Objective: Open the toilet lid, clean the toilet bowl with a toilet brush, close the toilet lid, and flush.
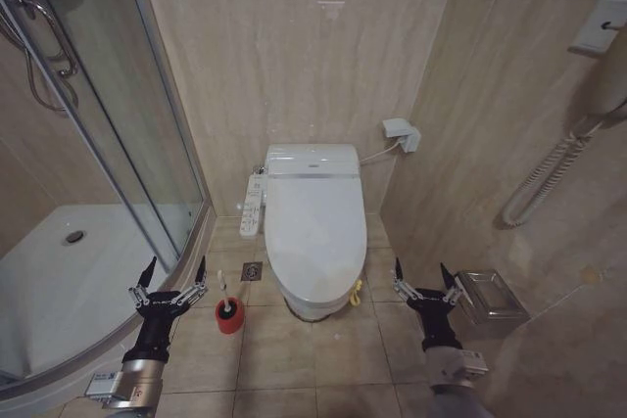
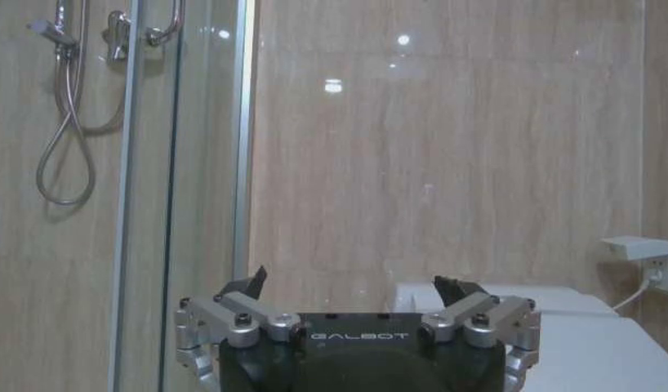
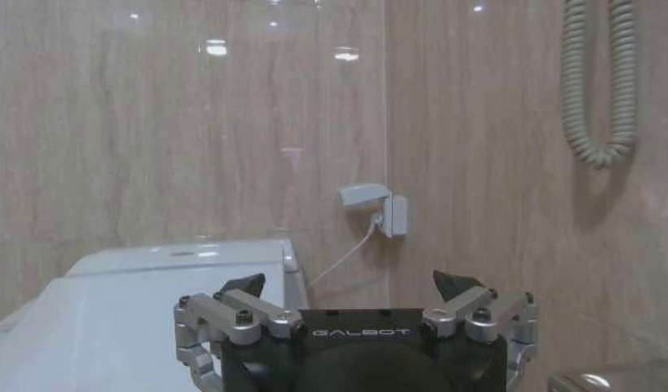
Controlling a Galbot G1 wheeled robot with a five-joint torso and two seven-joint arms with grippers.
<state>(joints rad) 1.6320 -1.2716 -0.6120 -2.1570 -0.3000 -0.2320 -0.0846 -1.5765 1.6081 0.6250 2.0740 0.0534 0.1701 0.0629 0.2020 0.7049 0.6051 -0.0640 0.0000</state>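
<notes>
Left hand (image 1: 174, 278) spread, raised | right hand (image 1: 429, 281) likewise | toilet lid (image 1: 315, 232) down

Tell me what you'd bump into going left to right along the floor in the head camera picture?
Shower tray → left gripper → toilet brush → toilet lid → right gripper → shiny metal paper holder on the wall.

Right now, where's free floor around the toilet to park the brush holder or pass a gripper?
Free: tiles in front of the closed toilet lid, between the left gripper and right gripper. Crowded: left of the toilet, with the toilet brush, floor drain and shower tray; right has the metal paper holder on the wall.
</notes>
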